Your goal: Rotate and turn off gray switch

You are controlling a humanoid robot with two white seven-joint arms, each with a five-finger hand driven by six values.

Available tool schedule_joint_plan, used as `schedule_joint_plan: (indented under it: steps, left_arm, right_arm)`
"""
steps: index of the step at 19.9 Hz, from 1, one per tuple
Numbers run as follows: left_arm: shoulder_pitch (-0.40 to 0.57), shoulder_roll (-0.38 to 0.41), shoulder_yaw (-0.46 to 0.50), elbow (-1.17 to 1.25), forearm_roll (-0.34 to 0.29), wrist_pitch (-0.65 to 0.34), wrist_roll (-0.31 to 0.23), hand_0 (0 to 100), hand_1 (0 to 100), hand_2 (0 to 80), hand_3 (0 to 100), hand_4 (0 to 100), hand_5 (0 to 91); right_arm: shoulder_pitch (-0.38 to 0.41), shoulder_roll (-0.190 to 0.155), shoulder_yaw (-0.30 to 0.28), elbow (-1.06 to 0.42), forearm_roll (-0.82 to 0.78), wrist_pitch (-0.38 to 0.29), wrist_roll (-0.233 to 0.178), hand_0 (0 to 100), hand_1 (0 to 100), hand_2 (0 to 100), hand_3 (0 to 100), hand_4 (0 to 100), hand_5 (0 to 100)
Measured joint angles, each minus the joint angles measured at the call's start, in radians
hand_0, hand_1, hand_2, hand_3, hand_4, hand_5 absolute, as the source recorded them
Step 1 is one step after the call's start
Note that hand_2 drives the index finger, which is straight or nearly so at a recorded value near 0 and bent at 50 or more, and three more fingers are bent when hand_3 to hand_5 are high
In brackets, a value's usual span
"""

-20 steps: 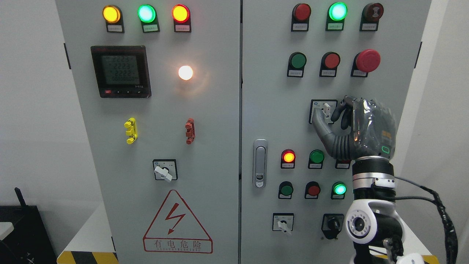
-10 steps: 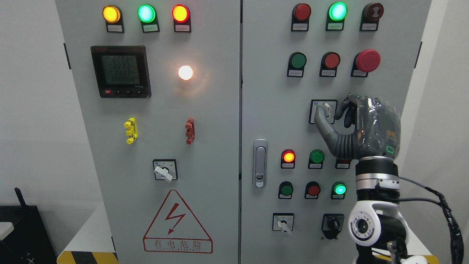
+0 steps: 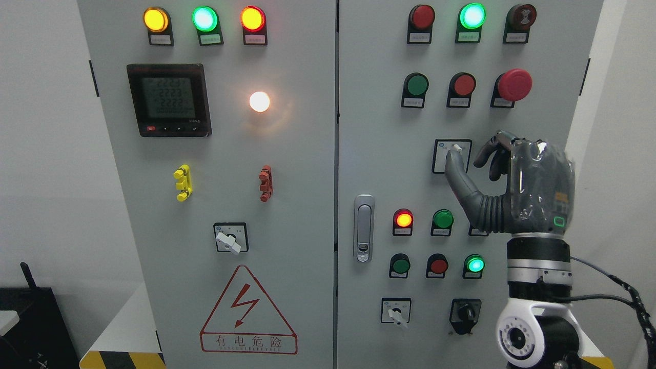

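The gray switch (image 3: 454,152) sits on the right cabinet door (image 3: 379,154), in a black-framed plate near the middle of the door's width, below the row with the red mushroom button (image 3: 515,84). The right hand (image 3: 474,159) is raised in front of it. Its thumb tip lies against the switch's white handle, while the curled fingers (image 3: 493,154) hang just to the right, apart from the handle; the hand grips nothing. Below it a red lamp (image 3: 403,219) and a green lamp (image 3: 475,264) glow.
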State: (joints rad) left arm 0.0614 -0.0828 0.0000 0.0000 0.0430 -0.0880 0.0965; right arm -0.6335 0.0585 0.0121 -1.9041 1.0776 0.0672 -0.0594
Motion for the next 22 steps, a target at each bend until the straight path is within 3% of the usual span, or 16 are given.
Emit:
schedule_joint_plan:
  steps: [3, 5, 9, 12, 17, 22]
  left_arm:
    - [0.000, 0.000, 0.000, 0.000, 0.000, 0.000, -0.002, 12, 39, 0.0, 0, 0, 0.0]
    - [0.000, 0.000, 0.000, 0.000, 0.000, 0.000, -0.002, 12, 39, 0.0, 0, 0, 0.0]
    - [0.000, 0.000, 0.000, 0.000, 0.000, 0.000, -0.003, 12, 39, 0.0, 0, 0, 0.0]
    - [0.000, 0.000, 0.000, 0.000, 0.000, 0.000, -0.003, 12, 39, 0.0, 0, 0, 0.0]
    - [0.000, 0.000, 0.000, 0.000, 0.000, 0.000, -0.004, 12, 39, 0.0, 0, 0, 0.0]
    - [0.000, 0.000, 0.000, 0.000, 0.000, 0.000, -0.004, 12, 39, 0.0, 0, 0, 0.0]
  right_arm:
    - [0.030, 0.007, -0.020, -0.018, -0.013, -0.087, -0.011, 28, 37, 51, 66, 52, 48]
    - [0.046, 0.011, -0.033, -0.028, -0.022, -0.127, -0.013, 28, 37, 48, 61, 46, 42]
    - [0.077, 0.016, -0.057, -0.046, -0.039, -0.175, -0.016, 30, 38, 35, 38, 24, 18]
    - [0.098, 0.018, -0.077, -0.059, -0.047, -0.198, -0.010, 30, 38, 25, 25, 11, 5]
    - [0.130, 0.021, -0.117, -0.076, -0.052, -0.291, 0.005, 31, 37, 16, 15, 2, 0]
    - [0.153, 0.023, -0.158, -0.086, -0.055, -0.339, 0.012, 33, 35, 15, 14, 1, 0]
